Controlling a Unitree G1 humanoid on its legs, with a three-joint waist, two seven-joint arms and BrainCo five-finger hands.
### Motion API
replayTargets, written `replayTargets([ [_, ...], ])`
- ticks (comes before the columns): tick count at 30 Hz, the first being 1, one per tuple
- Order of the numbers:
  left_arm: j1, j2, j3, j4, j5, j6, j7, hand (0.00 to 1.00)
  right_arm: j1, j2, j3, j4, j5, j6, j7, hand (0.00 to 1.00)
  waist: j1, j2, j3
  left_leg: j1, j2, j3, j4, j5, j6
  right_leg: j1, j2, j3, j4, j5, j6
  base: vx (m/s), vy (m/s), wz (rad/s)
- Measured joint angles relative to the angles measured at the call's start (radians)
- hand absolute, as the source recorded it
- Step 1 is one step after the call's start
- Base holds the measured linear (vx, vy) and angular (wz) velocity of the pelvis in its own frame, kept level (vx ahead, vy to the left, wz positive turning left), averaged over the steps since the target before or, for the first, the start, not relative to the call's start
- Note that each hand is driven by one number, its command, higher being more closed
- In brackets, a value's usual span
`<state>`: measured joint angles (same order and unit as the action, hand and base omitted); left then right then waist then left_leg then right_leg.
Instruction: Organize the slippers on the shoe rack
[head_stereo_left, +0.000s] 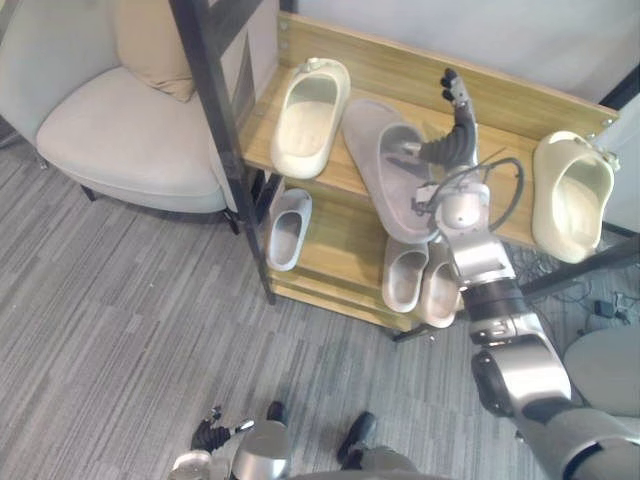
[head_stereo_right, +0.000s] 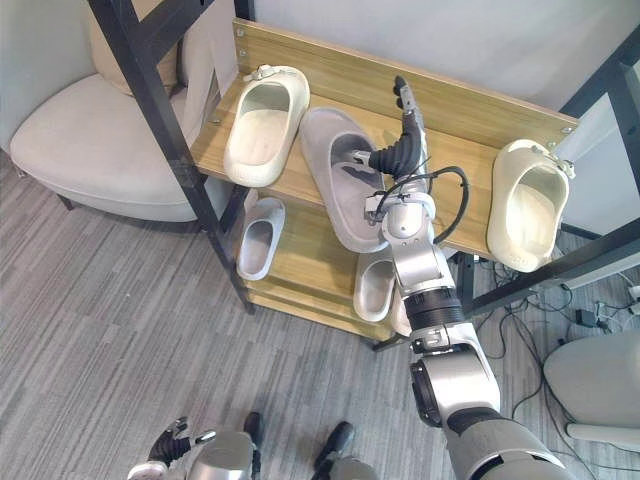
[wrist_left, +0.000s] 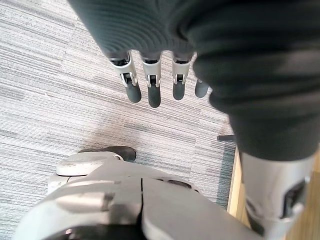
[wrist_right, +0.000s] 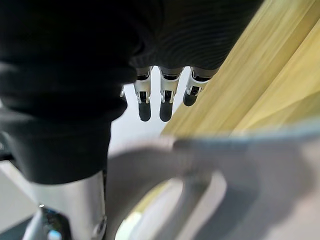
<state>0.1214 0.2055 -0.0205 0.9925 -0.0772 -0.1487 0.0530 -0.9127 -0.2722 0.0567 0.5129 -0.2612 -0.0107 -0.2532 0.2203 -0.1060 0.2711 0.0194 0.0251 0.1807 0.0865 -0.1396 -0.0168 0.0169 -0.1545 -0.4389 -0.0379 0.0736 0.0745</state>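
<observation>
Grey slipper (head_stereo_left: 368, 140), right hand (head_stereo_left: 455, 142) straight-fingered against it, lies tilted on the wooden shoe rack (head_stereo_left: 400, 65) beside a cream slipper (head_stereo_left: 310, 118).

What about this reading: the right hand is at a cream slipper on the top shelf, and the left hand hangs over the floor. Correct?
One thing is wrong: the right hand is at the grey slipper, not a cream one, as the right eye view shows. The slipper is on the top shelf, and the left hand hangs over the floor.
</observation>
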Motion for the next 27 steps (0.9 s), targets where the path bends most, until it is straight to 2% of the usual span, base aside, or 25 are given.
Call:
replayTargets([
  [1,0.000,0.001,0.000,0.000,-0.004,0.000,0.000,0.00,-0.020,-0.001,0.007,0.025,0.001,0.005,0.007,1.00,0.001,-0.001,0.000,0.000,0.000,0.000,0.000,0.000,0.000,0.000,0.000,0.000,0.000,0.000,0.000,0.00,0.000,0.00],
  [11,-0.001,0.013,-0.011,0.000,-0.027,-0.002,-0.010,0.00,-0.178,-0.012,0.076,0.181,0.049,0.016,0.066,1.00,0.009,-0.016,0.007,-0.001,0.002,-0.001,0.001,0.000,0.000,0.000,0.001,0.000,0.000,0.000,0.000,0.00,0.000,0.00],
  [19,-0.002,0.015,-0.017,0.001,-0.041,-0.001,-0.012,0.00,-0.217,-0.013,0.095,0.183,0.148,0.007,0.078,1.00,0.011,-0.017,0.007,-0.002,0.002,-0.004,0.002,0.000,0.000,0.002,0.001,-0.004,0.000,0.000,0.000,0.00,0.000,0.00],
  [27,-0.002,0.015,-0.017,0.001,-0.041,-0.001,-0.012,0.00,-0.191,-0.039,0.094,0.128,0.154,-0.012,0.064,1.00,0.007,-0.018,0.006,0.000,0.002,-0.004,0.002,0.000,0.000,0.004,0.001,-0.004,0.001,0.000,0.000,0.00,0.000,0.00],
])
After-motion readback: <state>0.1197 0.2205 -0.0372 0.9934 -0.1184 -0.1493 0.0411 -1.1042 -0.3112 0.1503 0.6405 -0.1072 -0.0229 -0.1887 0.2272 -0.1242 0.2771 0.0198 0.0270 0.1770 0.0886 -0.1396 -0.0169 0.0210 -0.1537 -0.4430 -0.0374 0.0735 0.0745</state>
